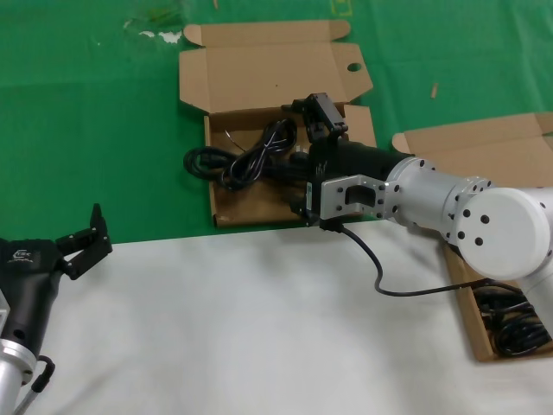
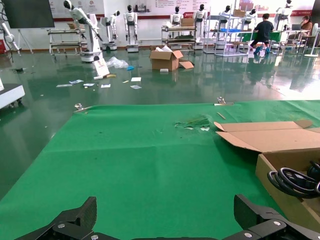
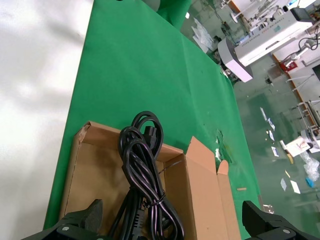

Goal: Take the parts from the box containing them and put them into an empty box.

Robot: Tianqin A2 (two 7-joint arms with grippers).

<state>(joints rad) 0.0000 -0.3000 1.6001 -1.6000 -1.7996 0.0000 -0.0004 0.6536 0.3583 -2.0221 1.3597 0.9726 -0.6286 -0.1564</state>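
Power cord (image 1: 251,156), black and coiled in a loose bundle, lies in the brown box with a round hole in its lid flap (image 1: 226,201), with one loop spilling over the box's side wall onto the green mat (image 1: 95,112). That box counts as the receiving box, so the cord seems to be where the task wants it, just below and slightly ahead of the right gripper (image 1: 315,117). In the right wrist view the same cord (image 3: 145,175) runs lengthwise between the two black fingertips (image 3: 80,222), which stand wide apart and touch nothing; this looks like a hand that has let go and hangs above the drop point, though that is a judgement. The lid (image 1: 268,65) is folded fully back, away from the gripper, which leaves the tray clear for lowering things in. Behind the right arm's forearm, close to the robot's body, sits the second brown box (image 1: 471,143), where more black cords (image 1: 510,324) can be seen, so more transfers probably remain. The left gripper (image 1: 82,242) is parked well away from both boxes, over the white cloth (image 1: 259,328) near the mat's edge, its fingers (image 2: 70,222) spread wide and empty, likely just kept out of the working arm's way.
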